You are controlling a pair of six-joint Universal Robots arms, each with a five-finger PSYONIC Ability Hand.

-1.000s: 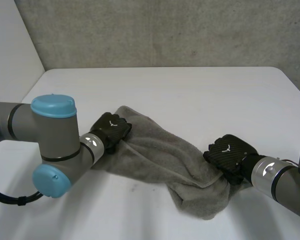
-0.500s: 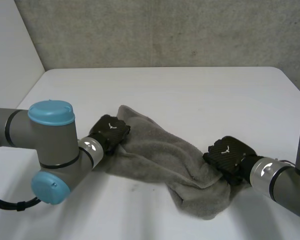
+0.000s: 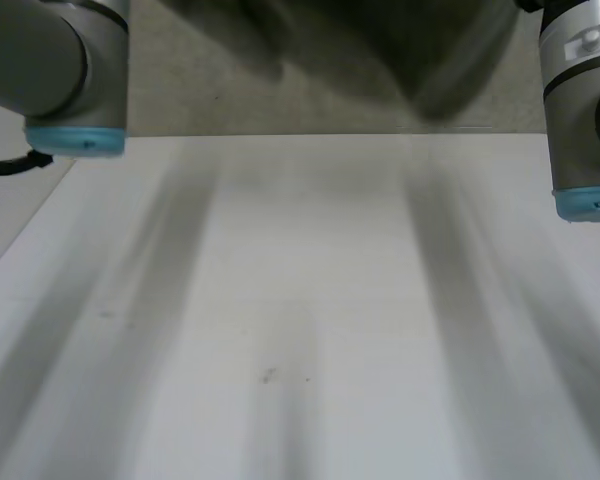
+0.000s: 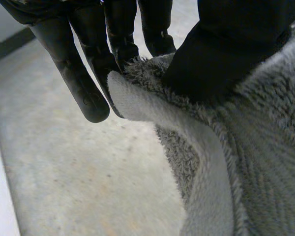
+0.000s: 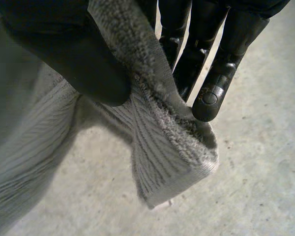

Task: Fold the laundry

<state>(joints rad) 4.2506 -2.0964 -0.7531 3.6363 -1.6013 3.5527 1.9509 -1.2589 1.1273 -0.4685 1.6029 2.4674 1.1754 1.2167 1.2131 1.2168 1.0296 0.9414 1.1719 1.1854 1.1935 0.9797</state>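
Wrist views: left hand [image 4: 221,49] clamps the towel [image 4: 265,147] by its hem, right hand [image 5: 73,64] clamps a corner, both above the table [image 3: 300,340]. Probably soft, light, floppy; best held at corners.

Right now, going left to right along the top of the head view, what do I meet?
left arm -> towel, held up off the table -> right arm

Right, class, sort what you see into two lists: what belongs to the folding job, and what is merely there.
Belongs to the job: grey towel; left hand, pinching its edge; right hand, pinching a corner.
Merely there: white table; grey wall behind it.
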